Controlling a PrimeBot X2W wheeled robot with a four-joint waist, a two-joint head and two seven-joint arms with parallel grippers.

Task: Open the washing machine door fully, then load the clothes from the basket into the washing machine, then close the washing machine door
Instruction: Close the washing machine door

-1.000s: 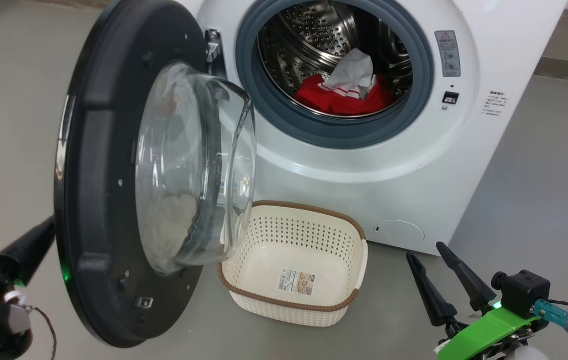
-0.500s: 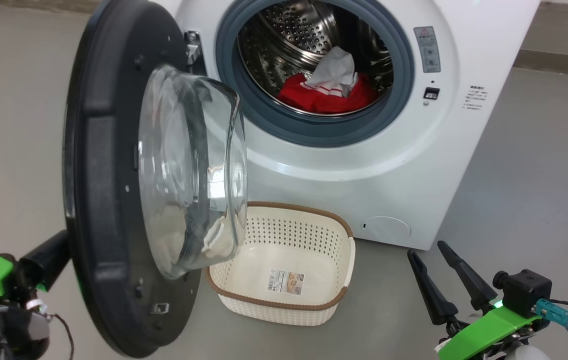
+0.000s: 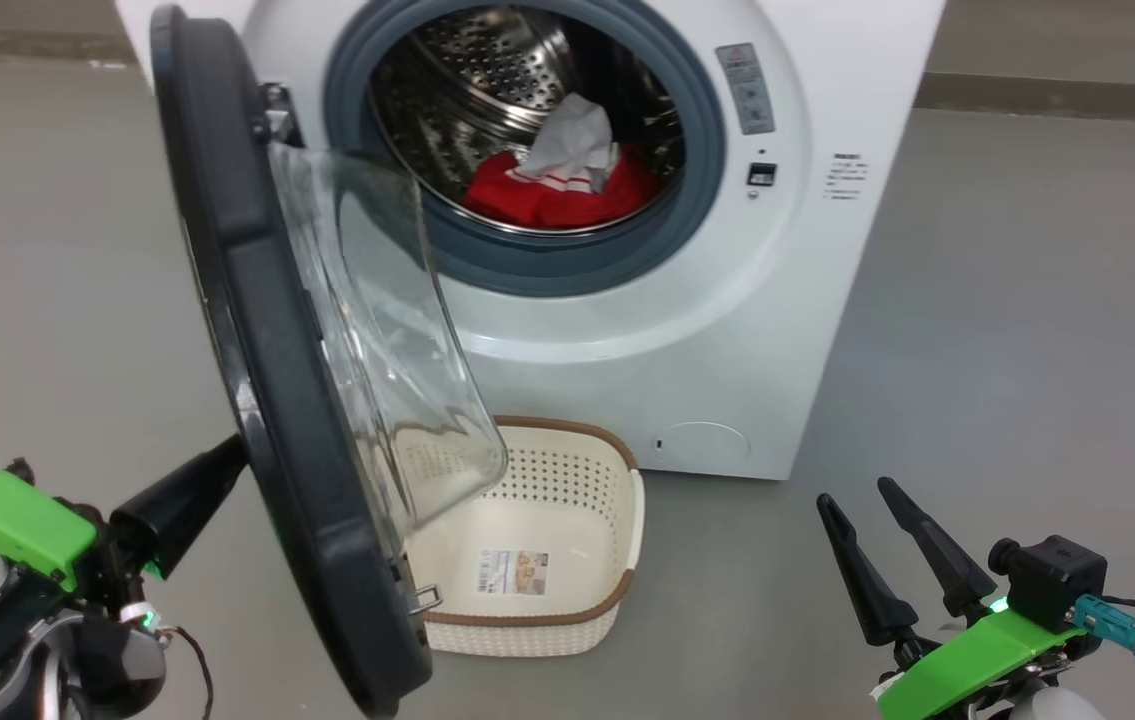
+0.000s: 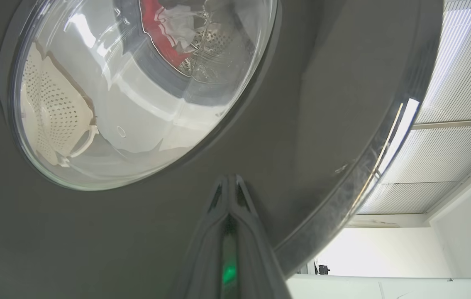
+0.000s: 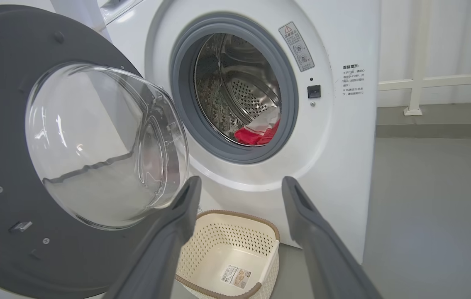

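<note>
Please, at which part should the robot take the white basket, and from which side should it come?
Grip the basket at its brown rim by the right side handle, coming from above on the right. The washing machine door hangs over its left part, while the right rim is free and looks thin enough for the open right gripper.

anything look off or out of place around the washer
Nothing stands out. The clothes lie wholly inside the drum, none draped over the grey seal; the basket stands upright and empty; the door looks intact, partly open.
</note>
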